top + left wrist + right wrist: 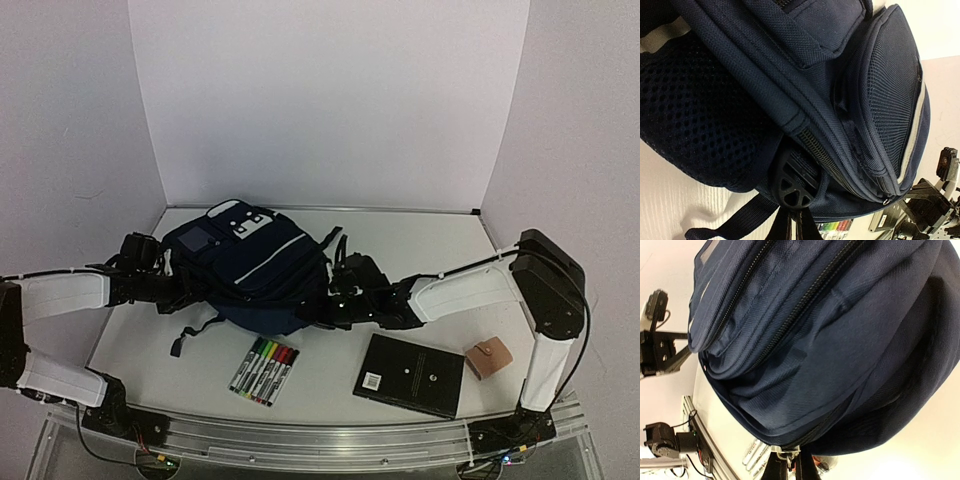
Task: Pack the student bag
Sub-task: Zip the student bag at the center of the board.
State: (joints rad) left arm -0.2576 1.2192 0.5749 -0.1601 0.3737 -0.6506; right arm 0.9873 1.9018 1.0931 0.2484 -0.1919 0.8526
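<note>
Student bag lay on the white desk, near the back and a bit to the left, with its thin white stripes and white patches facing up. It was the biggest thing there, dark blue and puffy. My left tool was at the bag's left side, clenched tight. Its camera showed a black plastic buckle and a dark strap right by its tips, but I could not tell if it had hold of them. My right tool was at the bag's right side, pinched closed too. Its camera showed a little metal zip pull at the end of a long zip, right at the tips, so it looked like it was grasping the bag there. Near the front edge of the desk lay a row of colored markers, just in front of the bag. A black book lay flat to their right. A small tan wallet sat just beside the book.
</note>
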